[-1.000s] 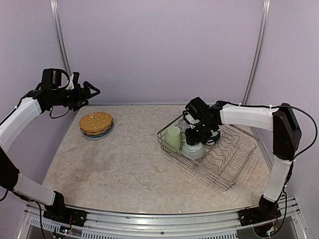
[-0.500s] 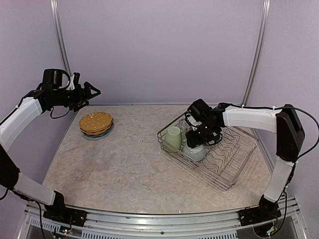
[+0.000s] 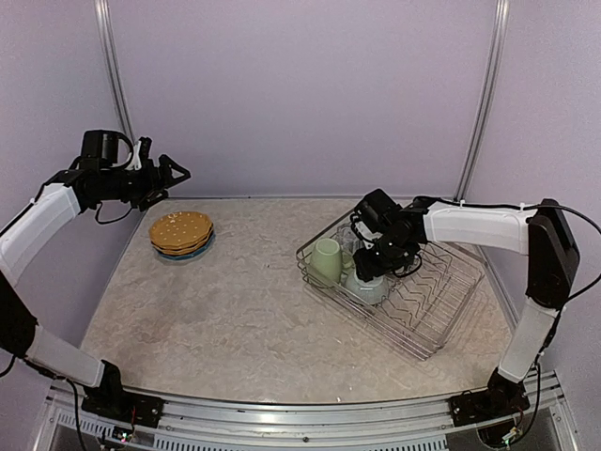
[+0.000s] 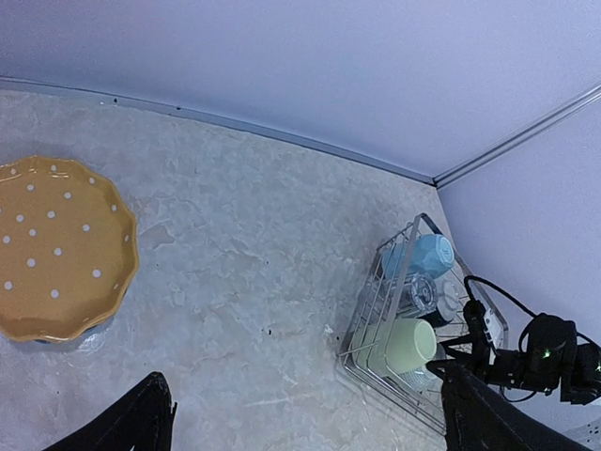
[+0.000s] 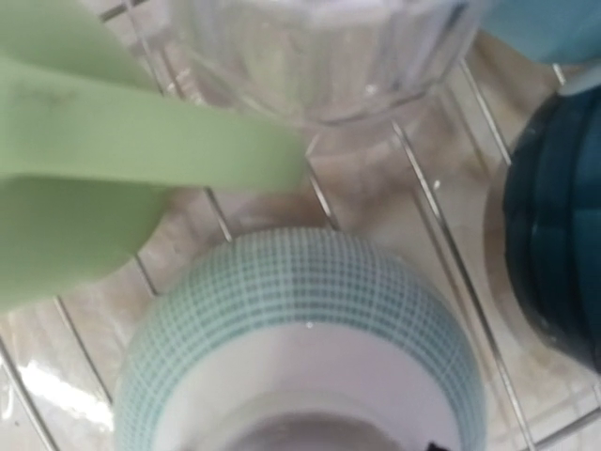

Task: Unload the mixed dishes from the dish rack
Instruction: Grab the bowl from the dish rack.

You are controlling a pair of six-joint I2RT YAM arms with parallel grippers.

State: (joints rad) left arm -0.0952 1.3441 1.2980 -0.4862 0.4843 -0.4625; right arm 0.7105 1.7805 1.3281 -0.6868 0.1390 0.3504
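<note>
The silver wire dish rack (image 3: 427, 296) sits at the right. It holds a pale green mug (image 3: 327, 260), an upturned teal bowl (image 3: 366, 287), a clear glass (image 5: 310, 56), a light blue mug (image 4: 427, 256) and a dark-blue bowl (image 5: 554, 235). My right gripper (image 3: 378, 264) hangs just above the teal bowl (image 5: 300, 348), with its fingers looking spread and empty. The yellow plates (image 3: 181, 230) are stacked on the table at the left, over a blue plate edge (image 3: 192, 254). My left gripper (image 3: 175, 174) is open and empty, high above the plates (image 4: 56, 249).
The rack's zigzag dividers (image 3: 423, 282) on its right side hold nothing. The back wall and two metal posts (image 3: 482, 103) border the table. The right arm's white link (image 3: 470, 224) reaches across the rack's far edge.
My right gripper has shifted slightly over the teal bowl. The left arm has barely moved.
</note>
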